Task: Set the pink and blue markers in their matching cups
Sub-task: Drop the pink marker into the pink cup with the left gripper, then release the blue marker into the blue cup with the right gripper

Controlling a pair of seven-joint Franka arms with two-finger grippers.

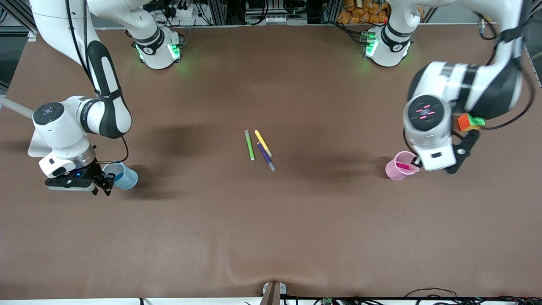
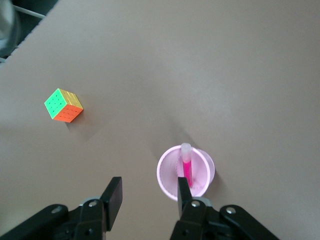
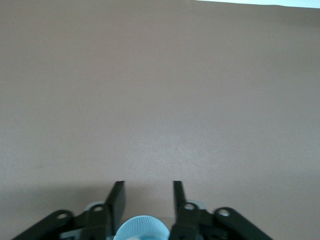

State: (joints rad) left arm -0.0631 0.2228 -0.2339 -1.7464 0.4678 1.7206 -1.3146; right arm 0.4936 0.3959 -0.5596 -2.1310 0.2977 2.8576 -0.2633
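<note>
Two cups, two grippers — jaws parted.
Pink marker (image 2: 187,167) stands in pink cup (image 2: 167,176) under left gripper (image 2: 148,197); right gripper (image 3: 147,200) over blue cup (image 1: 127,177), empty.

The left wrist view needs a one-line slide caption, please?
Left gripper open over the pink cup, pink marker standing inside; a cube sits apart.

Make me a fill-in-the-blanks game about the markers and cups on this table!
1. The pink marker stands in the ____ cup.
2. The left gripper, fingers open, hangs over that cup, beside a colorful ____.
3. The right gripper, fingers open, is over the ____ cup.
4. Green, yellow and ____ markers lie mid-table.

Missing words: pink; cube; blue; purple
</note>
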